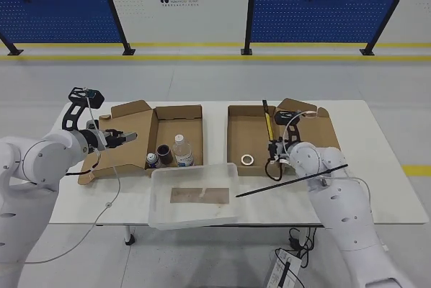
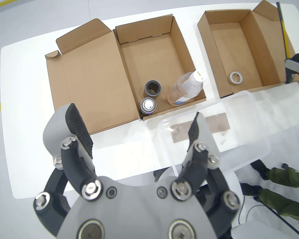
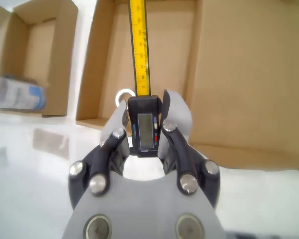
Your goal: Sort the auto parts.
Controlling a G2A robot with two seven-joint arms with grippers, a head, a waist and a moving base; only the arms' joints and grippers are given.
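1. Right gripper [image 3: 145,103]: my fingers are closed narrowly on the display head of the digital caliper [image 3: 141,75]. I hold it by one end only, so the long yellow beam may pivot in my grasp.
2. Caliper beam: it reaches out over the right box [image 3: 169,58]. In the top view it lies close to the fold of the open flap [image 1: 323,133]. I cannot tell which it overhangs, so a release could land it on cardboard outside the compartment.
3. Ring [image 3: 123,95]: it rests on the box floor near the front wall, beside my fingertip. A straight descent may strike it.
4. Left gripper [image 2: 135,125]: its jaws are wide and empty, and it hangs over the left box [image 2: 149,58] flap, well apart from the caliper. A careless drop could knock the upright bottle [image 2: 186,88].
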